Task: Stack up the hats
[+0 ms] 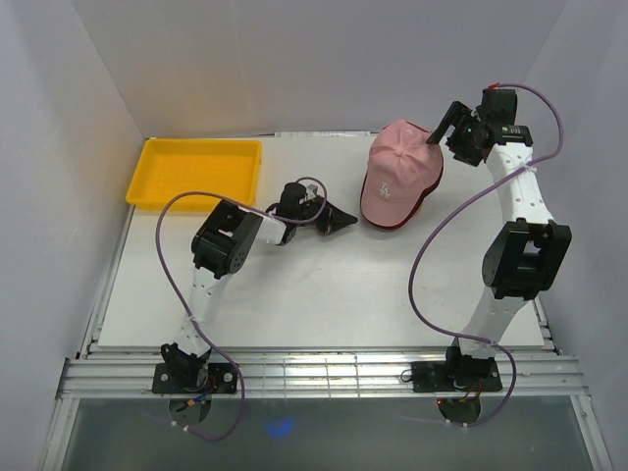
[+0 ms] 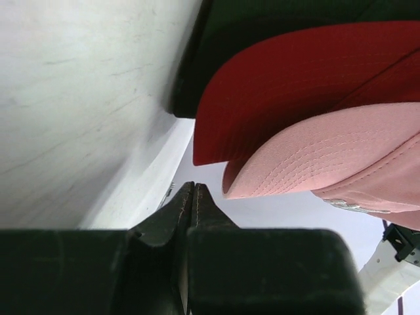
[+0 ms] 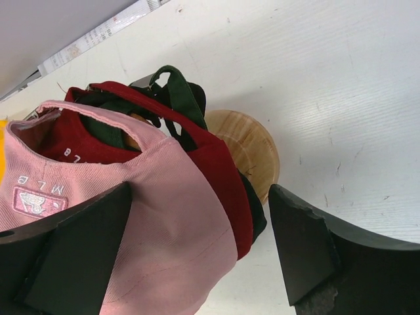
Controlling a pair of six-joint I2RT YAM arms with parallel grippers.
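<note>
A pink hat (image 1: 397, 177) with a white logo tops a stack at the table's back right. In the right wrist view the pink hat (image 3: 164, 216) lies over a dark red hat (image 3: 226, 177) and a dark green hat (image 3: 177, 82). My right gripper (image 3: 197, 249) is open, its fingers on either side of the pink hat's back edge; it hangs at the stack's far side (image 1: 439, 128). My left gripper (image 1: 343, 221) is shut, fingertips together with nothing seen between them (image 2: 192, 191), just left of the pink brim (image 2: 328, 157), the red brim (image 2: 295, 85) and the dark brim (image 2: 262, 20).
A wooden stand (image 3: 252, 147) shows under the hats. A yellow tray (image 1: 196, 172) sits at the back left corner. White walls close in the table at the left, back and right.
</note>
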